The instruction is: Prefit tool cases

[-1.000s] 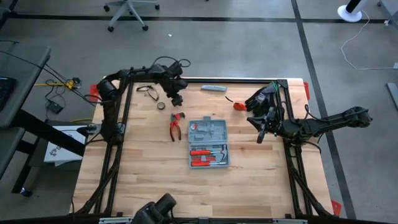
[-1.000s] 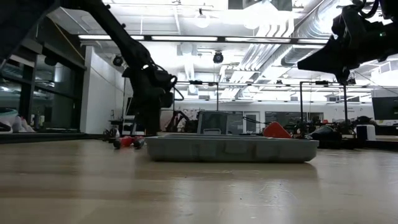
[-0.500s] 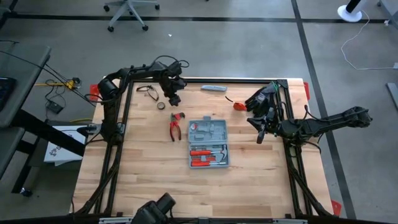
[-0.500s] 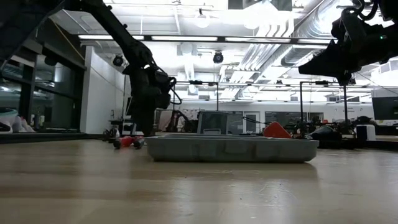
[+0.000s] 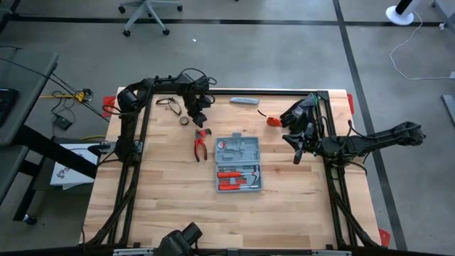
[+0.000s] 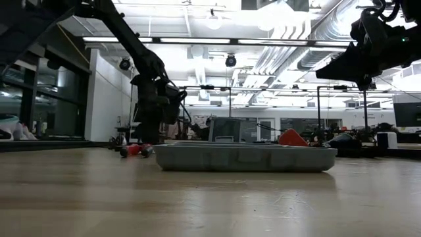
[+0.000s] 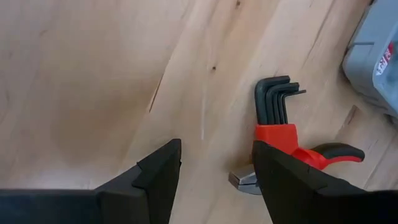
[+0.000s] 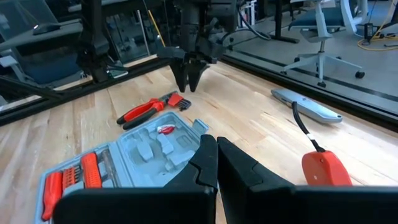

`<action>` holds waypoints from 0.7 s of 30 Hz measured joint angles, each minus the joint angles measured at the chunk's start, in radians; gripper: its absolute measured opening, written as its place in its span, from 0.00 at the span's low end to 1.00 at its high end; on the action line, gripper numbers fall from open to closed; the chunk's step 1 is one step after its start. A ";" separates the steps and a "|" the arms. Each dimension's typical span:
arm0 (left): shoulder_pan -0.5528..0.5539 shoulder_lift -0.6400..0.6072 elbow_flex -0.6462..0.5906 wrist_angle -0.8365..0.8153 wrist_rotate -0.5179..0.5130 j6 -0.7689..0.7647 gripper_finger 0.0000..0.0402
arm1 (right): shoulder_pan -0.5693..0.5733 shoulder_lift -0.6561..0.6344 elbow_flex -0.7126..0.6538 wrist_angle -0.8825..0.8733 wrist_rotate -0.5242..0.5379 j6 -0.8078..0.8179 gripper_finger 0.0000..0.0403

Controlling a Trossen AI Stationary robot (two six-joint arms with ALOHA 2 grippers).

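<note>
The blue-grey tool case (image 5: 238, 163) lies open and flat at the table's middle, with red-handled tools (image 5: 234, 178) in the slots of its near half. My left gripper (image 5: 199, 117) hangs open beyond the case's far left corner and points steeply down. In its wrist view the left gripper (image 7: 217, 180) stands over bare wood, with a red-holdered set of black hex keys (image 7: 277, 115) just beside one finger. My right gripper (image 5: 298, 153) is shut and empty, raised near the table's right edge. The right wrist view shows the shut right gripper (image 8: 214, 162) facing the case (image 8: 124, 155).
Red-handled pliers (image 5: 201, 146) lie left of the case, next to the hex keys. A tape roll (image 5: 184, 121) and glasses (image 5: 167, 102) sit at the far left. A grey utility knife (image 5: 244, 101), a red object (image 5: 274, 121) and black gloves (image 5: 298, 112) lie toward the far right.
My left gripper has tipped to point more steeply down at the wood beside the hex keys, and it has stayed open. The case and the tools have not moved.
</note>
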 joint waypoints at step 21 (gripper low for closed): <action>-0.051 0.001 0.000 -0.001 0.054 0.000 0.48 | 0.000 0.000 0.000 -0.001 0.000 0.000 0.00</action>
